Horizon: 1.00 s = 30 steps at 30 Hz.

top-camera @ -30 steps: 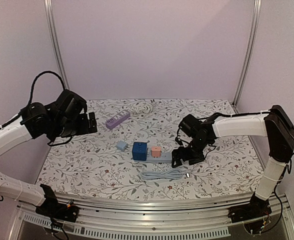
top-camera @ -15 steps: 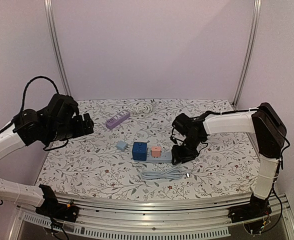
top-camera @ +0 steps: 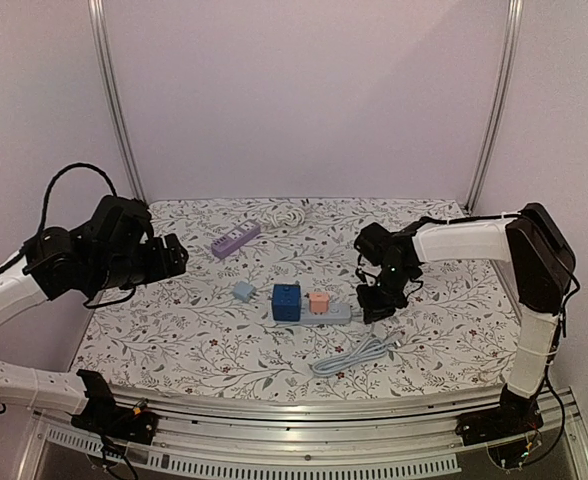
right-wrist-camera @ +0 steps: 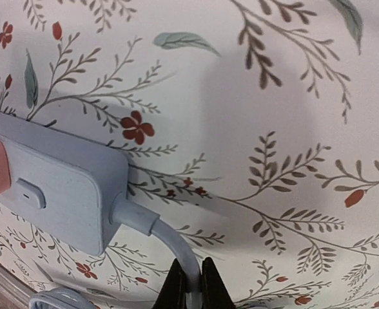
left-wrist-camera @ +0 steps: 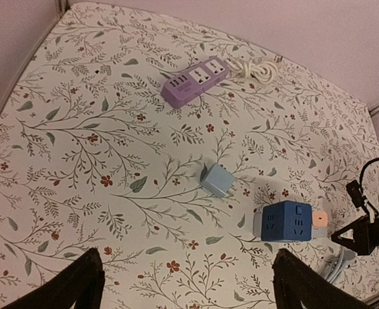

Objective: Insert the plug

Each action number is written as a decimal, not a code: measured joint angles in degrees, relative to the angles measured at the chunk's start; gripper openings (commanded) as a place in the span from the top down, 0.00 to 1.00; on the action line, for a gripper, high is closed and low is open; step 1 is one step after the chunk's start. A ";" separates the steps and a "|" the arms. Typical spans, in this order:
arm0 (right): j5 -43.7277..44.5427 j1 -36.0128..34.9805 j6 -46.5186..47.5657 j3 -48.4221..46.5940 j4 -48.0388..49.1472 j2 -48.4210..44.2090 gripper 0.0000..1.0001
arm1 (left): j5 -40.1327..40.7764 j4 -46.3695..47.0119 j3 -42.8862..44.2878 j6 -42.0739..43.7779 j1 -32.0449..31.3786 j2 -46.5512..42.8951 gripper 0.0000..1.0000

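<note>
**Right gripper pinches the strip's cable; loose plug lies to the left**

The right gripper (right-wrist-camera: 191, 283) is closed tight on the grey-blue cable (right-wrist-camera: 170, 241). Its two dark fingertips meet around the cable just after it leaves the power strip (right-wrist-camera: 67, 187). The cable comes out of the strip's end through a short collar and bends down into the pinch. In the top view it then runs toward the near edge, ending in a loose loop on the flowered table (top-camera: 174, 340).

The strip is a flat, pale grey-blue bar with rounded corners. Its long axis lies about parallel to the near edge, and the cable end points to the robot's right. A blue cube (top-camera: 287, 302) and a pink block (top-camera: 319, 302) stand on it side by side.

The plug (left-wrist-camera: 216, 180) is a small, pale blue, nearly square block. It lies flat on the table just left of the strip and apart from it. Its prongs and facing cannot be made out.

The left gripper (left-wrist-camera: 186, 257) hangs above the left side with its fingers (left-wrist-camera: 73, 283) spread wide and nothing between them. At the far edge a purple strip (left-wrist-camera: 196, 80) lies at a slant beside a coiled white cord (left-wrist-camera: 257, 67).
</note>
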<state>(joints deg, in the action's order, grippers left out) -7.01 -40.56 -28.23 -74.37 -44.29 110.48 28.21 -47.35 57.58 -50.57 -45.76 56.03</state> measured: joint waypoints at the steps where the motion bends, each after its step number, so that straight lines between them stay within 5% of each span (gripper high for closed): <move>1: 0.09 1.07 0.17 0.22 -0.17 -0.26 1.00 | -0.48 0.22 0.00 0.13 0.02 0.20 0.10; 23: 4.02 31.43 8.24 3.39 -3.67 -4.24 0.97 | -7.58 1.90 6.01 6.25 0.04 14.21 0.13; 30: 3.43 35.12 8.33 3.98 -3.65 -4.24 0.68 | -9.46 -0.28 7.04 8.44 0.04 20.68 0.13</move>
<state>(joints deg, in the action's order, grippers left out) -3.57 -5.43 -19.90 -70.39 -47.94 106.24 18.74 -47.64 64.62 -42.13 -45.71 76.71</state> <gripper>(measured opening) 0.194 0.872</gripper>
